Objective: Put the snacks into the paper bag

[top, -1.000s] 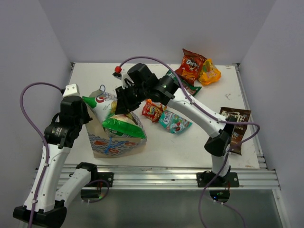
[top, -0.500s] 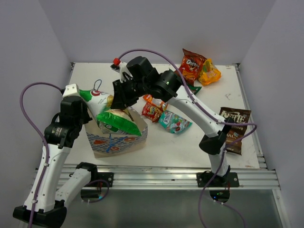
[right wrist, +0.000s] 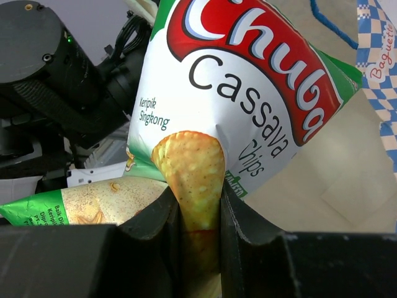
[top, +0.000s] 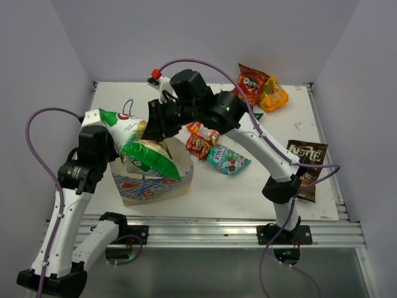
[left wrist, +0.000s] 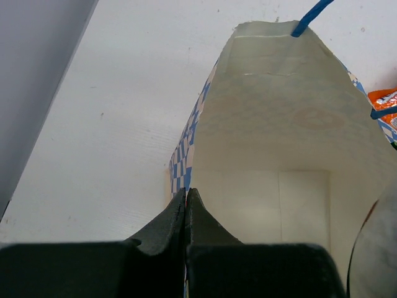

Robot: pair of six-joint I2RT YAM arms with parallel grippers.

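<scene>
The white paper bag [top: 151, 185] stands at the front left with its mouth open. My left gripper [top: 107, 151] is shut on its left rim; the left wrist view shows the fingertips [left wrist: 186, 194] pinching the wall beside the bag's bare inside [left wrist: 279, 155]. My right gripper [top: 151, 127] is shut on a white-green cassava chips packet [top: 120, 123] and holds it over the bag's left rim; it fills the right wrist view [right wrist: 248, 93], clamped by my right gripper [right wrist: 200, 198]. The packet's green lower end lies across the bag's mouth.
On the table lie a red packet [top: 201, 141], a teal packet [top: 227, 159], a red-orange packet [top: 251, 84], a yellow-orange packet [top: 273, 95] and a dark brown packet [top: 307, 166] at the right edge. White walls enclose the table.
My right gripper has moved up and left, carrying the cassava packet leftwards. The packet's green lower end over the bag has shifted slightly left. The left gripper still holds the rim.
</scene>
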